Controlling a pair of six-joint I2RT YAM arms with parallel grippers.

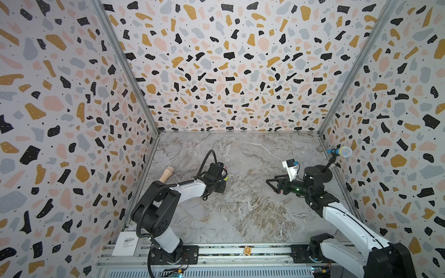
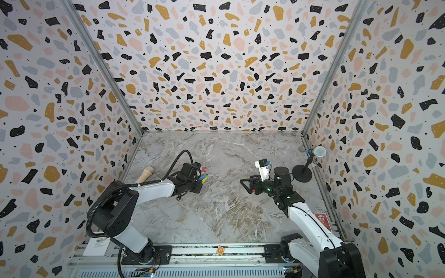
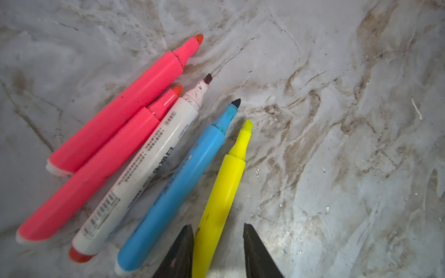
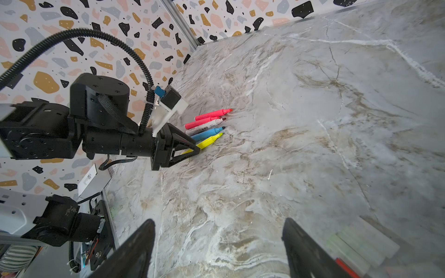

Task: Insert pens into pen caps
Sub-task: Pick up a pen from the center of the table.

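— What lies on the marble table (image 1: 240,216)?
— In a top view, five pens (image 2: 203,175) at nine o'clock from my right gripper (image 2: 244,184), which stands wide open and empty. Caps I cannot make out.
— And the left gripper (image 3: 217,226)?
— The nearer one. It straddles the rear of the yellow pen (image 3: 224,183), whose barrel runs eight to two o'clock, tip away. One finger (image 3: 183,245) touches it, the other shows a gap, so I judge no firm hold yet
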